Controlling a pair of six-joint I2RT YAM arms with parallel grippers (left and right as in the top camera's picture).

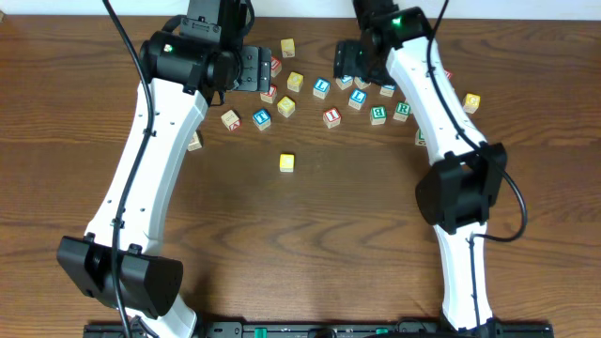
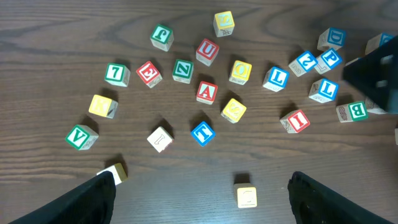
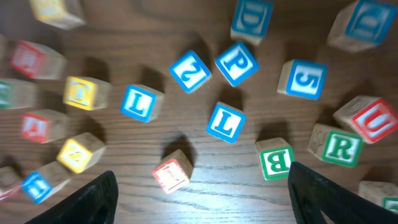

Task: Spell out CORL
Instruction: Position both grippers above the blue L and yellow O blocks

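One yellow cube [image 1: 286, 162] set apart; left pincer [image 2: 202, 180] and right pincer [image 3: 200, 174] are held wide open, empty; the O cube [image 2: 240, 71] is judged next.

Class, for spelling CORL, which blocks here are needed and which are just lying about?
Needed: lone yellow cube, yellow O, green R, blue L.
Lying about: blue P, blue 5, green B, red U.

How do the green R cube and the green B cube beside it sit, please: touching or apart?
Apart. The right wrist view shows a strip of bare tabletop between the green R cube and the green B cube.
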